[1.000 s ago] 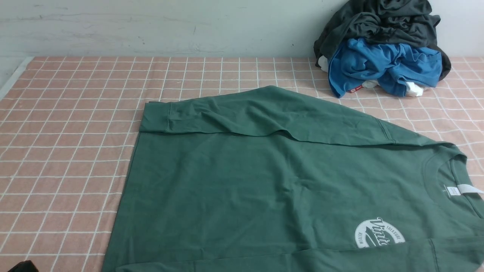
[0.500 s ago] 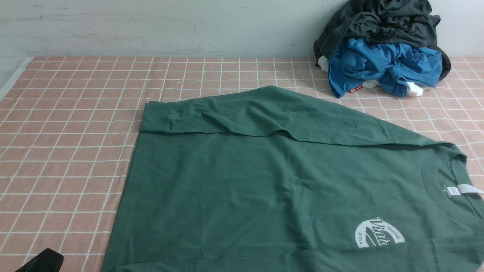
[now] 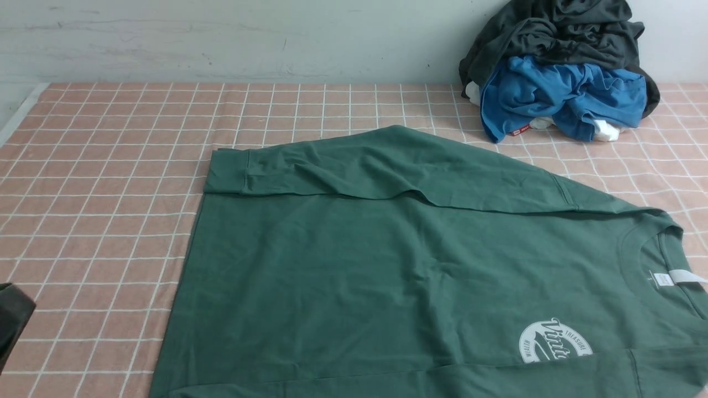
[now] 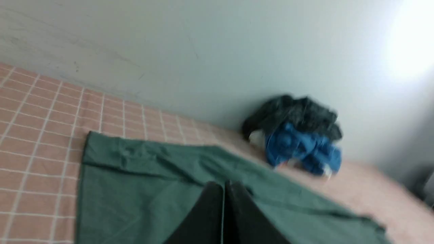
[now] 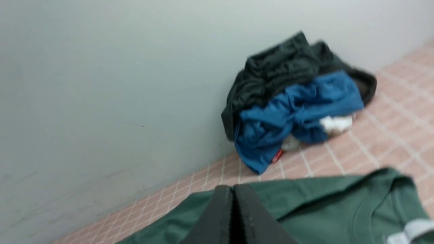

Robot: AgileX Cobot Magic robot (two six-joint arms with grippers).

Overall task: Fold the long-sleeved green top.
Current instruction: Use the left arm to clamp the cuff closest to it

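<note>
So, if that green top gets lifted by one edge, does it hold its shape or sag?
Probably floppy: the green top lies flat with soft creases, its sleeve draped across the body. Lifted by one edge, it would likely sag and trail. Pushed, it may bunch rather than slide whole, being spread wide on the tablecloth.
</note>
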